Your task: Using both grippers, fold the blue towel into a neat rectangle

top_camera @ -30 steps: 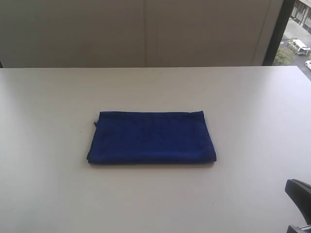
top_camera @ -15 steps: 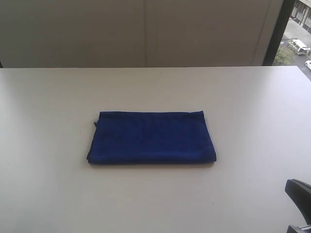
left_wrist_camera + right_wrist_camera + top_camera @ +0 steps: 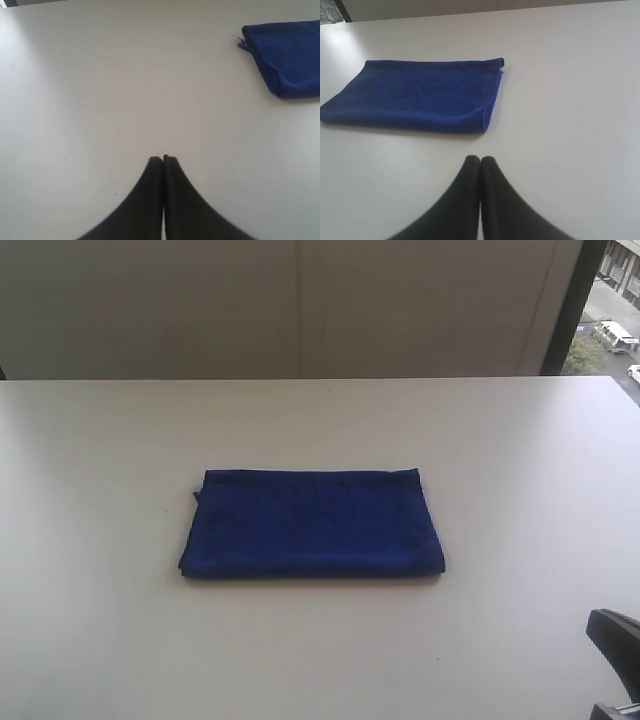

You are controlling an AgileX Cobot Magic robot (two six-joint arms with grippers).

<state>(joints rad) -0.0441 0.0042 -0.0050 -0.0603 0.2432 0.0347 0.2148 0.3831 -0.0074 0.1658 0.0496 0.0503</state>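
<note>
The left fingers (image 3: 151, 176) are pressed together, holding nothing, above the white worktop (image 3: 90, 440). The blue towel (image 3: 312, 523), folded into a flat rectangle, lies mid-worktop. The right fingers (image 3: 470, 176), likewise closed and empty, hover near it; the right arm (image 3: 615, 638) shows at its 4 o'clock.

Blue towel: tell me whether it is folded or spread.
Folded. The blue towel lies on the table as a compact rectangle; both wrist views show a rounded, doubled edge with layers stacked.

A plain white table (image 3: 110, 440) carries a single thing: the blue towel (image 3: 312, 523), folded into a flat rectangle, lying near the table's middle with its long edges parallel to the table's far edge.
</note>
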